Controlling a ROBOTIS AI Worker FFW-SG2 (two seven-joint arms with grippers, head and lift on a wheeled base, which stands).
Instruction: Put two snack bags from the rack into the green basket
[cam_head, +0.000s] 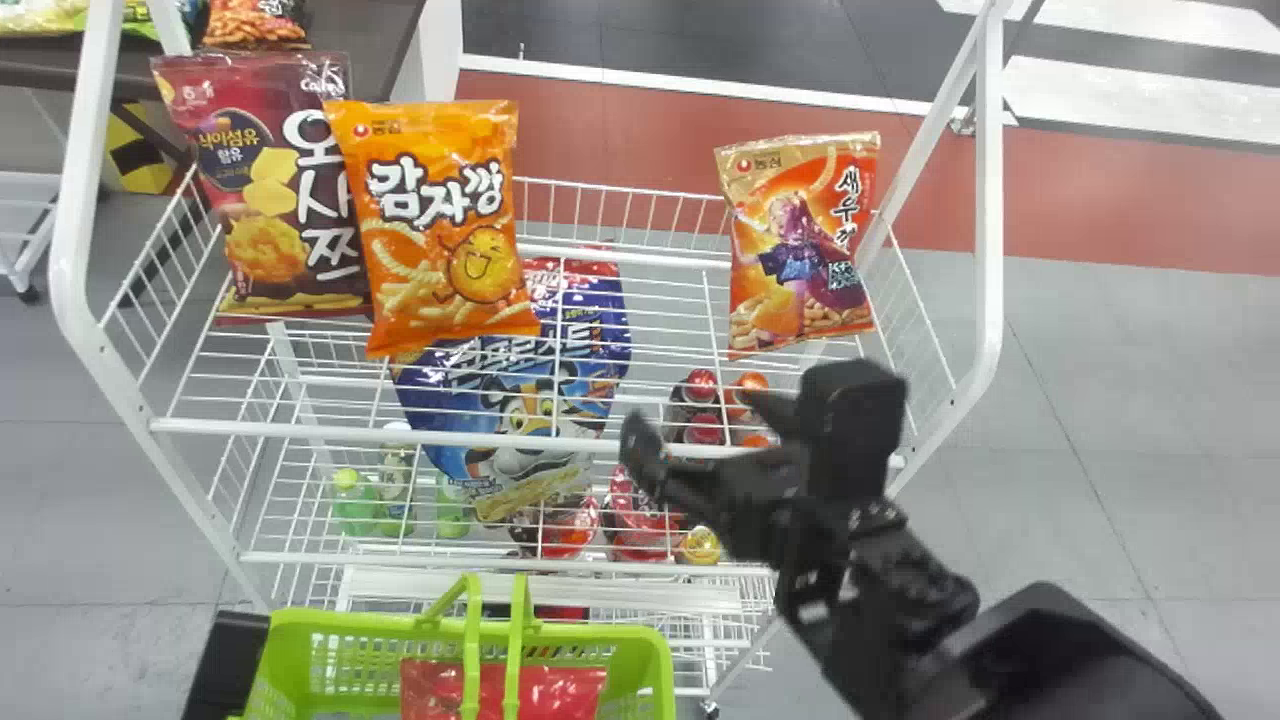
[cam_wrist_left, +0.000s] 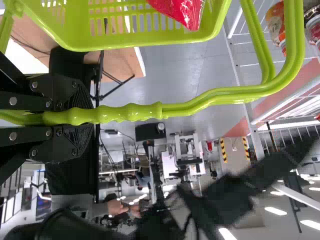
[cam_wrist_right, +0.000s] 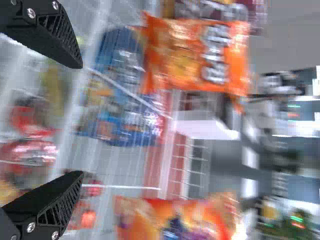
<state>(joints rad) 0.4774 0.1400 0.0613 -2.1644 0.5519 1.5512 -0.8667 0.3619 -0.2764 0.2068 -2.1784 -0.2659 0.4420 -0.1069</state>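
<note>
Snack bags (cam_head: 445, 220) are racked upper left and right. The green basket (cam_head: 350, 622), red bag (cam_head: 560, 690) inside, is held by its handle (cam_wrist_left: 125, 114) in the left claw (cam_head: 232, 660); the right claw (cam_head: 700, 422) is spread wide, empty.

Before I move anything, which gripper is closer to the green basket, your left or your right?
Left. The left gripper is closed around the handle of the green basket; the right gripper is open at the white wire rack, apart from the basket.

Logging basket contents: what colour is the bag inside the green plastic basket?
The shiny bag is red, best seen in the head view.
</note>
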